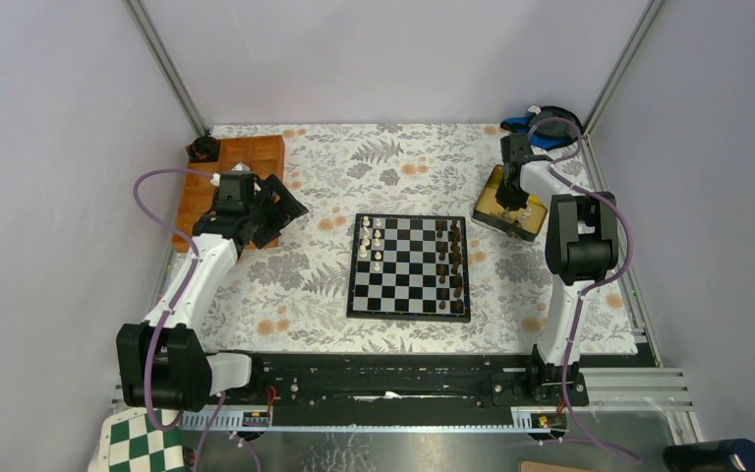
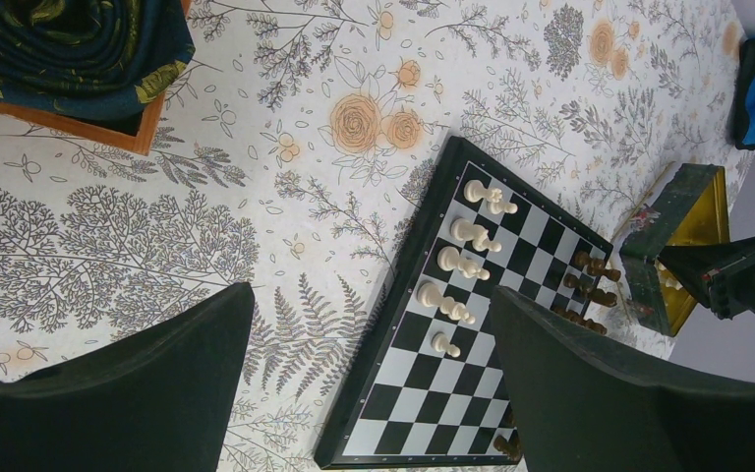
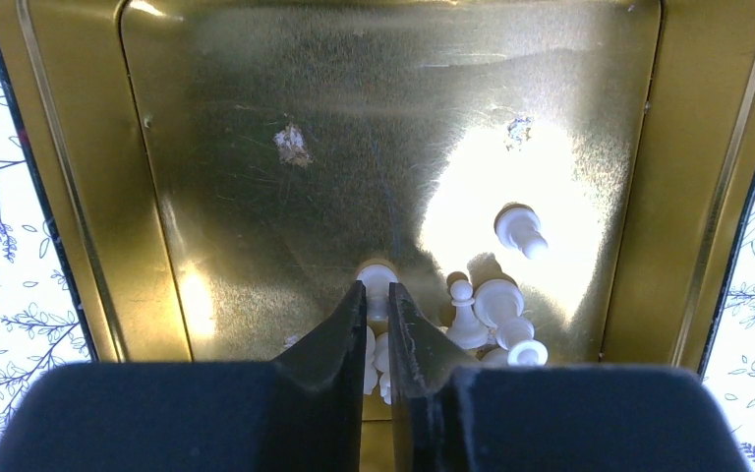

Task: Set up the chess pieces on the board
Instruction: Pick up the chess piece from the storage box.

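- Square black-framed chessboard with black and pale grey squares (image 1: 403, 290) sits mid-table on the floral-print tablecloth (image 1: 305, 285).
- Right gripper (image 3: 376, 295) is down inside the open gold metal tin (image 3: 256, 147), which stands just off the board's far-right corner.
- Its jaws are pinched to a narrow slit, with one small white chess piece (image 3: 377, 279) caught between the tips. The piece's round end sticks out just past them. Can't tell whether it is lifted off the tin floor.
- A huddle of loose white pieces (image 3: 496, 305) lies on the tin floor just right of the right finger. One more white piece stands upright a little further out.
- Left gripper (image 2: 372, 295) has its jaws spread wide with nothing between them. It hangs over the cloth left of the board, near its far-left corner.
- White pieces standing on the board (image 2: 452, 261) are grouped in the two files along its left edge, towards the far end.
- Dark brown pieces (image 2: 598, 265) line the files along the board's right edge.
- Brown wooden tray (image 1: 246, 162) lies well left of the board, at the far side of the table.
- Green-and-white checkered board (image 1: 138, 442) is off the table, well apart from the chessboard, past its near-left corner.
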Tool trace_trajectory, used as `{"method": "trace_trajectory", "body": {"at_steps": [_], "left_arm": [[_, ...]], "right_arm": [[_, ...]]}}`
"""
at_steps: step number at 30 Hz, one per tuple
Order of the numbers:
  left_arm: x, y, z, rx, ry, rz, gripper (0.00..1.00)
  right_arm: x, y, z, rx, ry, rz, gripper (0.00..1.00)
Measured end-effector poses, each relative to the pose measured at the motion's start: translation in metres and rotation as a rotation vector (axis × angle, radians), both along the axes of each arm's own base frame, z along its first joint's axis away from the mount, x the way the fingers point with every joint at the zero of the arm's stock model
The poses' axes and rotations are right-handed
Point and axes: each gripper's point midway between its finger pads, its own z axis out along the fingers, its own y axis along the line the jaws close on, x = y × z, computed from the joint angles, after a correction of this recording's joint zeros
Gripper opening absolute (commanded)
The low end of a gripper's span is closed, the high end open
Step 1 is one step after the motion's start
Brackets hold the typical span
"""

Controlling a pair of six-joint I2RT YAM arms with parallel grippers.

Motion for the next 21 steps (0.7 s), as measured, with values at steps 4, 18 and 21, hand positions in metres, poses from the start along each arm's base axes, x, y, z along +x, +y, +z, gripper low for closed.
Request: {"method": "trace_trajectory", "body": {"at_steps": [4,18,21], "left_arm": [[0.000,0.000,0.000,0.000,0.000,0.000,0.97],[0.000,0.000,0.000,0.000,-0.001,0.000,0.97],[0.000,0.000,0.002,-0.001,-0.006,0.000,0.97]], "right_arm": [[0.000,0.000,0.000,0.000,0.000,0.000,0.00],[0.007,-0.001,0.014,-0.011,-0.021,0.027,0.00],[0.010,0.000,0.028,-0.012,-0.049,0.035,0.00]]}}
